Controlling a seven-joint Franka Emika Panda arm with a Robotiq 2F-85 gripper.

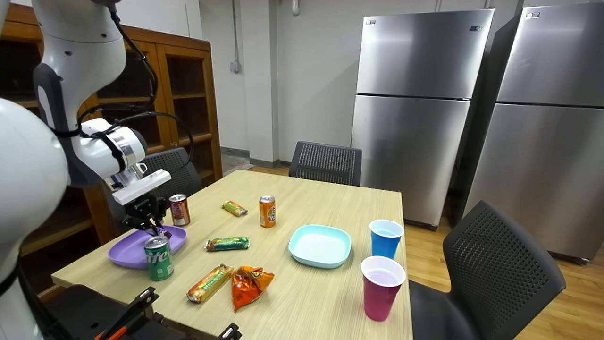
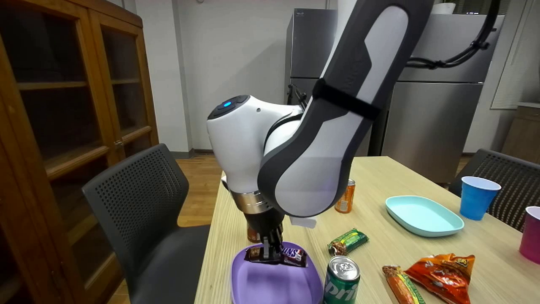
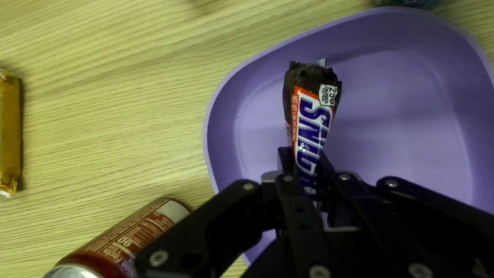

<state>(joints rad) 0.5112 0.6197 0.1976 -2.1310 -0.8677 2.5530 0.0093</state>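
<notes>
- Wrist view: my jaws are clenched around the brown-wrapped, oblong Snickers bar (image 3: 310,112).
- I hold it over the purple rounded-square plate (image 3: 397,116).
- Near the plate stands a green metal Sprite can (image 1: 159,258).

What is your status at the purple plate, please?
Gripper shut on candy bar. Bar over purple plate, contact unclear. Green can, red can beside plate.

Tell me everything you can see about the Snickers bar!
The Snickers bar is long, with a dark brown, plasticky outside, blue letters on a white panel edged in orange-red, and a jagged end. The pincer squeezes it near its middle, hiding some letters. It's nearly level, over the purple plate; I can't tell whether they touch.
</notes>
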